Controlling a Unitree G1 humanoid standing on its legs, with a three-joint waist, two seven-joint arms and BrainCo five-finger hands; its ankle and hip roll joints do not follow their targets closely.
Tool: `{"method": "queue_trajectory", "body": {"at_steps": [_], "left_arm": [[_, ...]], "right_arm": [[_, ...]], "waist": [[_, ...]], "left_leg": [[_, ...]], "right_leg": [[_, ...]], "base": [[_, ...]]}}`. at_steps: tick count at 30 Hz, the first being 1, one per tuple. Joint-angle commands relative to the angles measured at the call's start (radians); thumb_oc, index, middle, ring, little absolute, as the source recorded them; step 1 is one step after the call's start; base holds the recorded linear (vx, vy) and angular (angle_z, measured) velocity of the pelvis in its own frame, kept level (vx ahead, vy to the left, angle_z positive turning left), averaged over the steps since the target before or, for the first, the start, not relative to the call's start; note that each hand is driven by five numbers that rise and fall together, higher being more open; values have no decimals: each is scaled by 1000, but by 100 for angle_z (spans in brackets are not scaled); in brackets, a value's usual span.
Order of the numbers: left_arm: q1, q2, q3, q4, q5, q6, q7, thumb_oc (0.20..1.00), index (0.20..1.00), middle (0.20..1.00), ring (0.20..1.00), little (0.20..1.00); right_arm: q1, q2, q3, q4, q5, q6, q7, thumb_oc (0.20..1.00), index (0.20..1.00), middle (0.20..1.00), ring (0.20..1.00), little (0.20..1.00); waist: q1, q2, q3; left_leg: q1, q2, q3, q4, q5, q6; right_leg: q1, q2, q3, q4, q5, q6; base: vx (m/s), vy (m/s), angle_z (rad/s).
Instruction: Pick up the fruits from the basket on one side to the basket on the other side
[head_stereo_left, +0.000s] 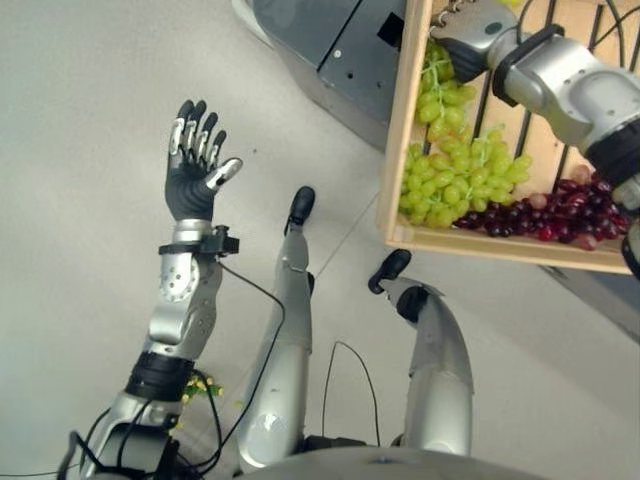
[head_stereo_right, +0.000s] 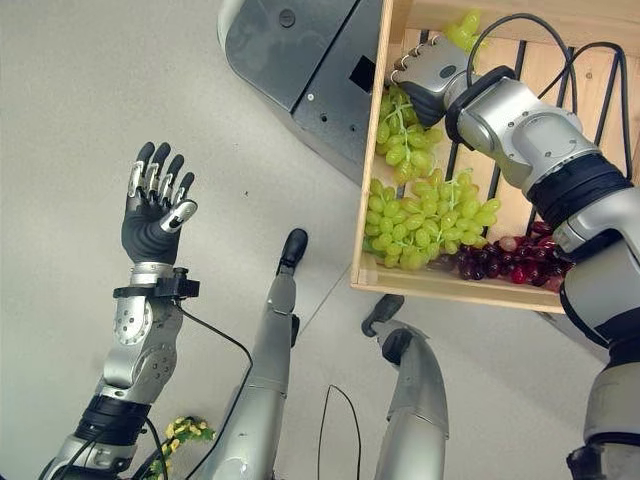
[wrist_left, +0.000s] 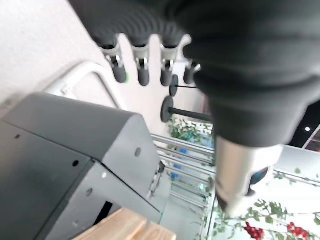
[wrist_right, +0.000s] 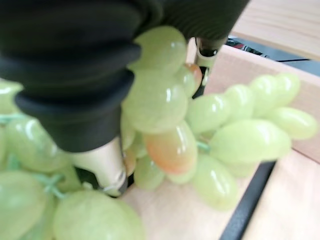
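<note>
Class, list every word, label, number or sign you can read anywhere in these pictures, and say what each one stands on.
None: no readable text, number or sign shows in any view.
The wooden crate bears no lettering.
The grey machine housing shows holes and a dark square cut-out, no label.
The green grapes and red grapes carry no tags.
The left hand and right hand show no markings.
</note>
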Motion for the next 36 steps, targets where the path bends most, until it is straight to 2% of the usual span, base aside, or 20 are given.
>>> {"method": "queue_trajectory", "body": {"at_steps": [1,12,16,17,19,20,21,22,23,24,26,27,30,31,34,36], "left_arm": [[-8,30,26,-96,11,-27,2,1000,1000,1000,1000,1000],[-2,41,32,-95,20,-22,0,1000,1000,1000,1000,1000],[1,42,36,-93,22,-15,-1,1000,1000,1000,1000,1000],[4,41,38,-88,22,-8,-6,1000,1000,1000,1000,1000],[8,47,38,-89,21,-5,-14,1000,1000,1000,1000,1000],[24,50,42,-91,14,5,-36,1000,1000,1000,1000,1000],[26,52,42,-91,13,5,-36,1000,1000,1000,1000,1000],[38,56,41,-95,7,8,-50,1000,1000,1000,1000,1000],[49,65,40,-97,-9,12,-76,1000,1000,1000,1000,1000],[50,66,38,-97,-9,12,-77,1000,1000,1000,1000,1000],[63,85,43,-93,-37,4,-119,1000,1000,1000,1000,1000],[64,86,41,-93,-38,4,-120,1000,1000,1000,1000,1000],[94,94,47,-100,-76,-3,-193,1000,1000,1000,1000,1000],[94,95,45,-100,-77,-3,-194,1000,1000,1000,1000,1000],[114,96,58,-115,-115,0,-246,1000,1000,1000,1000,1000],[121,95,58,-118,-122,1,-256,1000,1000,1000,1000,1000]], "right_arm": [[17,27,98,14,35,9,34,200,200,200,200,200],[27,18,101,5,59,5,59,200,200,200,200,200],[64,38,50,12,142,27,96,200,200,200,200,200],[104,56,-7,14,262,38,127,200,200,200,200,200],[123,58,-39,11,323,46,149,200,200,200,200,200],[171,70,-103,-2,490,59,199,200,200,200,200,200],[174,69,-106,-5,492,60,201,200,200,200,200,200],[203,71,-131,-17,581,53,226,200,200,200,200,200],[257,64,-147,-38,742,49,281,200,200,200,200,200],[259,62,-148,-40,744,49,282,200,200,200,200,200],[367,25,-171,-109,1001,66,376,200,200,200,200,200],[371,22,-173,-112,1003,67,377,200,200,200,200,200],[540,-48,-222,-226,1225,93,463,200,200,200,200,200],[545,-49,-225,-228,1226,93,463,200,200,200,200,200],[748,-57,-364,-298,1385,103,480,200,200,200,200,200],[822,-52,-422,-323,1422,104,476,200,200,200,200,200]], "waist": [[-8,5,22],[-7,7,22],[-9,6,22],[-12,3,22],[-11,0,22],[-13,-1,22],[-12,-2,22],[-9,-2,22],[-4,-1,22],[-3,0,22],[1,-1,22],[3,-1,22],[13,2,22],[15,3,22],[16,2,21],[17,2,17]], "left_leg": [[51,-104,62,57,-129,128],[64,-104,59,38,-117,123],[66,-102,62,42,-117,123],[75,-101,65,41,-114,122],[84,-100,66,40,-114,123],[106,-98,68,34,-114,123],[109,-97,68,33,-114,123],[128,-95,69,26,-113,124],[163,-92,71,14,-112,123],[166,-92,70,12,-112,123],[222,-91,70,-6,-108,123],[225,-90,69,-8,-108,123],[312,-92,61,-32,-105,126],[315,-91,60,-34,-105,126],[415,-87,55,-69,-101,128],[447,-85,50,-83,-100,128]], "right_leg": [[34,64,5,-151,92,95],[36,66,11,-154,95,96],[44,66,10,-155,98,94],[57,67,10,-164,104,94],[67,68,7,-168,106,94],[90,70,5,-178,111,93],[94,70,5,-180,112,93],[111,71,3,-186,114,93],[145,71,0,-198,117,93],[148,71,-1,-200,117,94],[205,67,-5,-211,123,96],[208,67,-5,-212,123,97],[303,61,-16,-232,126,100],[306,62,-18,-234,126,100],[414,65,-30,-275,132,105],[449,69,-34,-290,133,105]], "base": [[0,0,0],[0,0,0],[-8,2,0],[0,0,0],[0,0,0],[0,0,0],[0,0,0],[0,0,0],[0,0,0],[0,0,0],[-14,4,4],[-8,10,5],[1,1,1],[22,-18,4],[30,-6,11],[39,2,9]]}}
